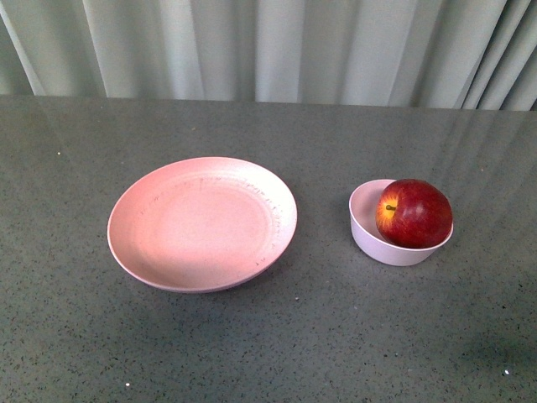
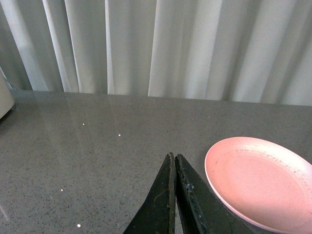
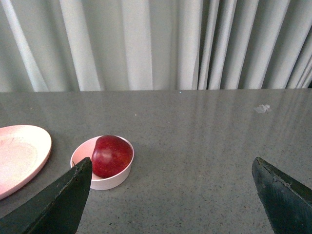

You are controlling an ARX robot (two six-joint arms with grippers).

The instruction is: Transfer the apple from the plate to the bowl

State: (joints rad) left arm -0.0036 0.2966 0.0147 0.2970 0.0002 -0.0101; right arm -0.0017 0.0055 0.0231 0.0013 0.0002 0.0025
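Front view: apple [image 1: 414, 213] sits in bowl [image 1: 394, 227], at 3 o'clock from the bare plate [image 1: 202, 223]. Left wrist view: left gripper [image 2: 174, 157] clenched, holding nothing, beside plate. Right wrist view: right gripper [image 3: 173, 170] spread wide, released, apple-filled bowl beyond.

The apple [image 1: 414, 213] hides most of the bowl's [image 1: 369, 228] inside, the plate [image 2: 261, 183] runs off the left wrist view's edge, and the right gripper's fingers [image 3: 58, 204] are cropped.

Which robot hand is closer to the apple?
The right hand, likely. Its wrist view shows the apple in the bowl just ahead of its open fingers. The left hand, shut, sees only the plate, no apple.
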